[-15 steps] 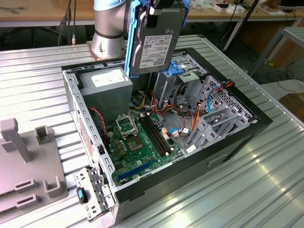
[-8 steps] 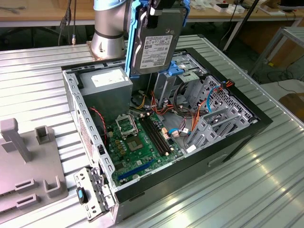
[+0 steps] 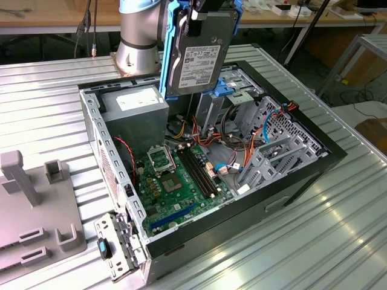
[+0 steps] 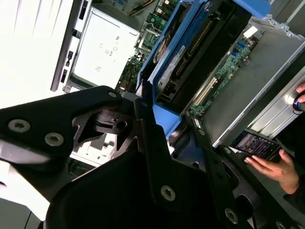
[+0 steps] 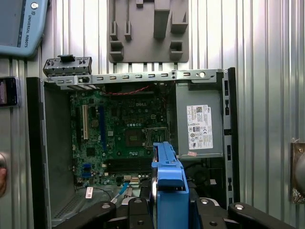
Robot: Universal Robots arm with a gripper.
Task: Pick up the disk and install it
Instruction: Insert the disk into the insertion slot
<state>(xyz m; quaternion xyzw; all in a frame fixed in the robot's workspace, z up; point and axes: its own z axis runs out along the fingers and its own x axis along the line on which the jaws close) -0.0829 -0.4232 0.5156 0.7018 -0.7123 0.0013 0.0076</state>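
The disk (image 3: 199, 57), a grey-metal drive with a white label and bright blue side rails, hangs on edge above the back of the open computer case (image 3: 314, 166). My gripper (image 3: 202, 9) is shut on its upper end, at the top of the exterior view. In the second wrist view the disk (image 4: 183, 59) reaches away from the black fingers (image 4: 147, 129) over the case. In the first wrist view its blue rail (image 5: 169, 183) stands between the gripper's black jaws, above the motherboard (image 5: 119, 129).
Inside the case are a green motherboard (image 3: 175, 181), a grey power supply (image 3: 136, 106) and metal drive cages (image 3: 260, 121) with loose cables. A grey fixture (image 3: 36, 211) lies at the exterior view's left. A person's hand (image 4: 276, 167) rests beside the case.
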